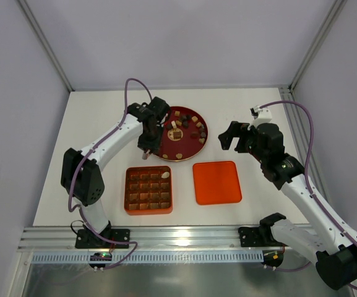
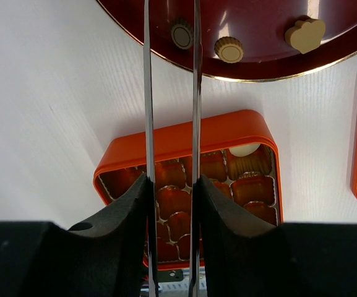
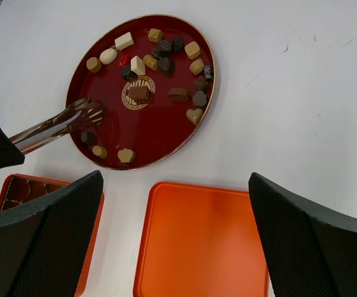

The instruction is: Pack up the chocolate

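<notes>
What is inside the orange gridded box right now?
One cream-white chocolate sits in a corner cell of the orange box; the other visible cells look empty. In the left wrist view, the tongs and the left tool cover several middle cells.

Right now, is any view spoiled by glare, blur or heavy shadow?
Top view: even light, faint shadows, nothing blown out. Left wrist view: the left gripper is dark and soft, the tongs glint along their edges, the box is readable. Right wrist view: the right gripper is dark and slightly soft, plate and chocolates sharp, mild sheen on the lid.
</notes>
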{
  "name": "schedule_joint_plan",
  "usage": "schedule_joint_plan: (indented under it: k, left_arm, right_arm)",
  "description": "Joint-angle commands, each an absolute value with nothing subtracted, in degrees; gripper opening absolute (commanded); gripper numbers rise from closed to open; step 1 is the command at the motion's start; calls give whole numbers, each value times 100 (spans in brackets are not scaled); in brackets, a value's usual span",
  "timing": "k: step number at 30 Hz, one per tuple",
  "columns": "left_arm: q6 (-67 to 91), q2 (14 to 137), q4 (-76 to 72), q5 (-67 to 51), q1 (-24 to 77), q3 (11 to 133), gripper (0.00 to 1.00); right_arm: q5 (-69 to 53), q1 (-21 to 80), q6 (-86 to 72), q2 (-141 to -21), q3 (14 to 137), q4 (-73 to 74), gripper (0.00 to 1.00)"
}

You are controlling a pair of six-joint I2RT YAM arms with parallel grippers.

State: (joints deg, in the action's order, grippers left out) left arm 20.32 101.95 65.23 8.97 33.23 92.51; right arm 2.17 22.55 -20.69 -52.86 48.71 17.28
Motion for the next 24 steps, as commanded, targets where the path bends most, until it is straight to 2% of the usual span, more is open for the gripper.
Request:
schedule_joint_plan:
  k: [1,24]
  left_arm:
    - [1960,10072,6600,914,3296,9518,31]
    - [1942,9941,6847,923,3296,10002,29]
  right_arm:
    - [220,2285,-2004,-5186,4887,1564,100]
    - [220,2285,-2021,-5212,4887,1538,100]
